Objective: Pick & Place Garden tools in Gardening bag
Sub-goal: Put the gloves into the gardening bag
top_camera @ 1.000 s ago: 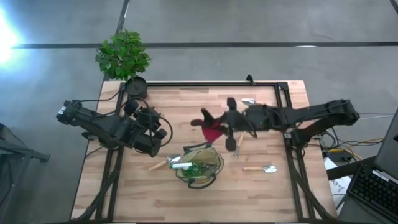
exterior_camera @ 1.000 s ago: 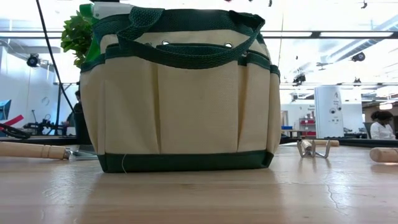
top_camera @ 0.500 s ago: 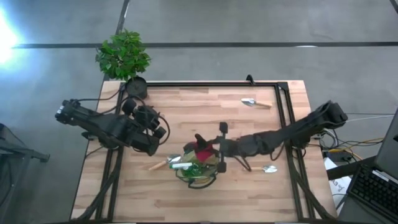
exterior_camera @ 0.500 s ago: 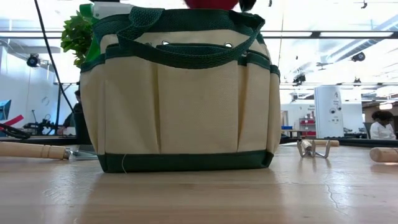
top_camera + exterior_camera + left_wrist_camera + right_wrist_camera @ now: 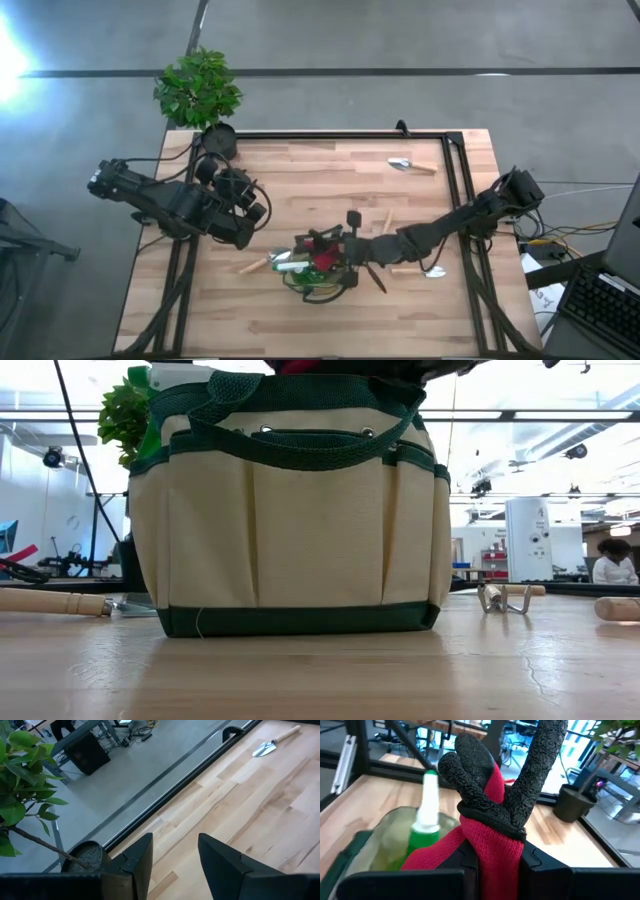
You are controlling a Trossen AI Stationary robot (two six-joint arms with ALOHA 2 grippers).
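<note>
While the red-and-black glove is pinched upright between the right gripper's fingers, it is held directly above the gardening bag's open mouth; the left gripper, fingers spread, is parked well apart.

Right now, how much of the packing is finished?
Done: a green-and-white bottle stands in the bag. In hand: the right end effector holds a red-and-black glove over the bag. Left: three trowels and a wooden-handled hand rake on the table. The left end effector waits open.
</note>
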